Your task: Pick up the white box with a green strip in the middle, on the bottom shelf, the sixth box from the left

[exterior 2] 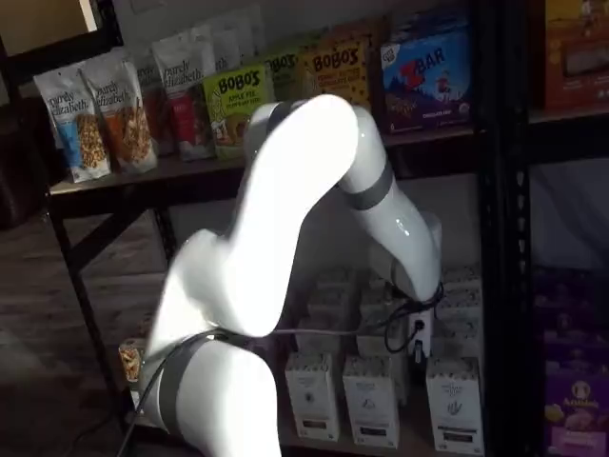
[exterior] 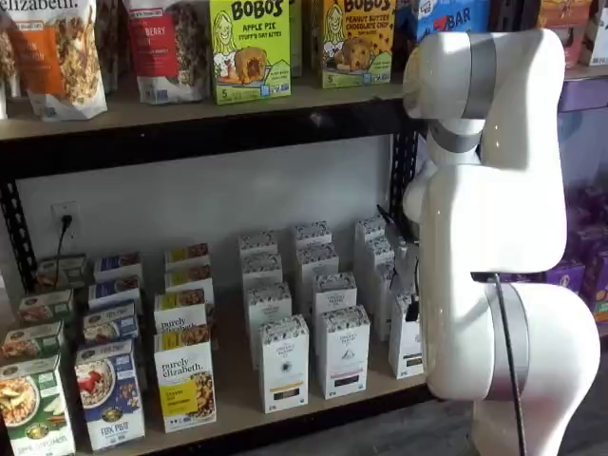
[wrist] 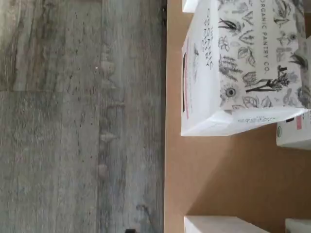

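Nearest the cameras, the white arm (exterior: 494, 237) is seen in both shelf views, bent in front of the shelving and hiding much of it. Its wrist is lowered to the level of the bottom shelf (exterior: 313, 404), a light-tan board with a black front rail, which serves here as the worktop.

The fingers are not clearly shown in any view; only dark parts and a cable are glimpsed at the wrist in a shelf view (exterior 2: 419, 333), so it cannot be told whether they are apart or together.

Along the front edge of the worktop, tall narrow white cartons with speckled tops are lined up in rows running back toward the rear wall. The white box (exterior: 406, 337) of the task is taken to be the front carton at the right end of these rows, just beside the arm and partly covered by it. In the wrist view, one such carton (wrist: 243, 68) is seen from above, close to the worktop's front edge, with grey wood-grain floor (wrist: 77, 121) beyond that edge.

Farther left on the worktop, yellow-and-white boxes (exterior: 185, 385) stand.
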`<control>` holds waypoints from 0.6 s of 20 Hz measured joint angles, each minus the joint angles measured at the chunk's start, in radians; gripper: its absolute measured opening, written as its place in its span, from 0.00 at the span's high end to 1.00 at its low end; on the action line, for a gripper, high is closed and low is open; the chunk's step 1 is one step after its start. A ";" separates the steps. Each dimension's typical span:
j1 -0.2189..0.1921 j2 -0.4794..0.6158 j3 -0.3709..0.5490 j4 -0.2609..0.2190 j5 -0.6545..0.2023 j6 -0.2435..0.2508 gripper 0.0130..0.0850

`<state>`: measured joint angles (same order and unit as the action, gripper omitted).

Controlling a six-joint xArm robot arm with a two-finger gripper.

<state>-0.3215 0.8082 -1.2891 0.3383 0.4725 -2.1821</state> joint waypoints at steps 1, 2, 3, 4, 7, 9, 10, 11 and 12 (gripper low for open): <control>0.001 0.001 -0.001 -0.007 -0.006 0.007 0.00; 0.003 0.005 -0.004 -0.014 -0.011 0.014 0.00; 0.005 0.010 -0.011 -0.019 -0.012 0.020 0.00; 0.006 0.015 -0.017 -0.023 -0.012 0.025 0.00; 0.009 0.029 -0.035 -0.035 -0.016 0.039 0.00; 0.011 0.041 -0.041 -0.055 -0.039 0.056 0.00; 0.011 0.049 -0.047 -0.065 -0.048 0.064 0.00; 0.010 0.056 -0.054 -0.070 -0.053 0.068 0.00; 0.009 0.067 -0.063 -0.077 -0.061 0.072 0.00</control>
<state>-0.3126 0.8754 -1.3523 0.2609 0.4113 -2.1100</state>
